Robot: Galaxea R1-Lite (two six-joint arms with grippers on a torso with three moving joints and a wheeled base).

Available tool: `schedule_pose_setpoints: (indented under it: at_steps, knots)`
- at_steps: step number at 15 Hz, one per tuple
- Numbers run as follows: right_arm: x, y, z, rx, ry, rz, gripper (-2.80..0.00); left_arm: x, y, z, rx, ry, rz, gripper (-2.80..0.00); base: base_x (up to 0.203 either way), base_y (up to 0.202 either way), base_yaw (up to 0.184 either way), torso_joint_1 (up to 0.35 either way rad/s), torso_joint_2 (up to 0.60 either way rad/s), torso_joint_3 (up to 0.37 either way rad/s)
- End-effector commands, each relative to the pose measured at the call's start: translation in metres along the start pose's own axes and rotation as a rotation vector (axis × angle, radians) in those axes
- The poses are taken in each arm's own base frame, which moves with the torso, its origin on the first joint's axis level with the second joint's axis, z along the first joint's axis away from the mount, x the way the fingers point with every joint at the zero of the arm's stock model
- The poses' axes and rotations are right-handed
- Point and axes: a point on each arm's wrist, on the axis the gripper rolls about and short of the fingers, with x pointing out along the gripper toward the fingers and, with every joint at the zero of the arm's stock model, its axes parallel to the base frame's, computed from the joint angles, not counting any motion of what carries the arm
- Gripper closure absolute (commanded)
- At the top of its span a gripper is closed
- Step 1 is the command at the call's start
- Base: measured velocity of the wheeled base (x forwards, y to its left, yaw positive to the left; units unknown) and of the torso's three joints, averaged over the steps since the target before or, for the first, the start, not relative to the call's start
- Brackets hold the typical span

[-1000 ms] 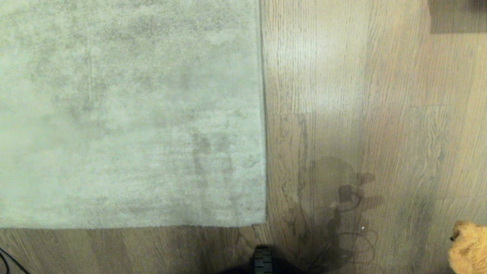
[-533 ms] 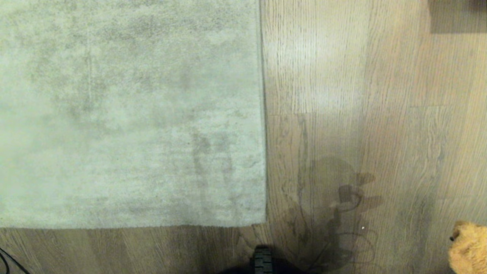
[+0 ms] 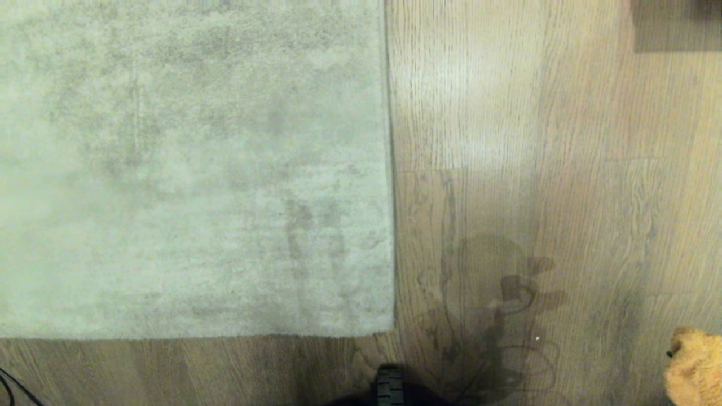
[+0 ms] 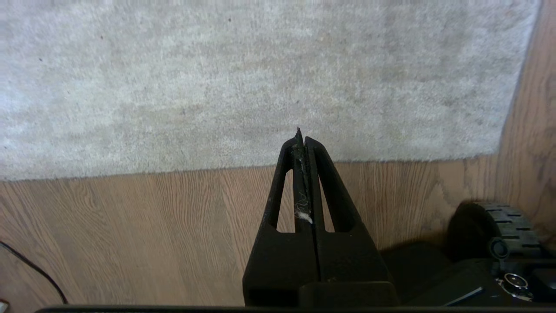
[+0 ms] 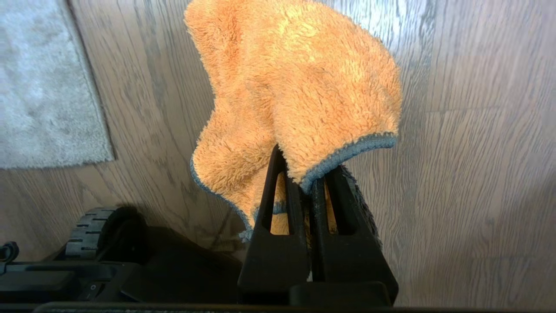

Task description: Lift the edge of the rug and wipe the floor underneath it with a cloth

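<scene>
The mottled grey-beige rug [image 3: 192,169] lies flat on the wood-grain floor [image 3: 536,169]. Its right rug edge [image 3: 391,214] and near edge [image 3: 197,337] meet at a corner close to my base. My right gripper [image 5: 304,174] hangs over bare floor [image 5: 478,174] to the right of the rug corner [image 5: 52,108], shut on the fluffy orange cloth [image 5: 299,87] with a grey-blue hem. A bit of that cloth [image 3: 696,366] shows at the head view's lower right. My left gripper [image 4: 302,139] is shut and holds nothing, hovering over the rug's near edge [image 4: 173,171].
My base's black wheel [image 3: 389,386] sits just in front of the rug corner, also seen as a wheel [image 4: 504,221] beside the left arm. A black cable [image 4: 34,269] trails on the floor at the left. A dark shadow [image 3: 677,25] is at far right.
</scene>
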Motion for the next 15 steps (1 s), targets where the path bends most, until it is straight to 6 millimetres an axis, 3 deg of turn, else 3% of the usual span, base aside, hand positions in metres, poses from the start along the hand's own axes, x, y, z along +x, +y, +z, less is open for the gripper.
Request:
schedule_pose_setpoints:
  at_steps: [1, 15]
  knots:
    - [0.0001, 0.0, 0.0001, 0.0, 0.001, 0.001, 0.0, 0.0001, 0.0, 0.0, 0.0, 0.0, 0.0, 0.0, 0.0, 0.0, 0.0, 0.002, 0.0, 0.149]
    - [0.0001, 0.0, 0.0001, 0.0, 0.001, 0.001, 0.0, 0.0, 0.0, 0.0, 0.0, -0.001, 0.0, 0.0, 0.0, 0.0, 0.0, 0.002, 0.0, 0.199]
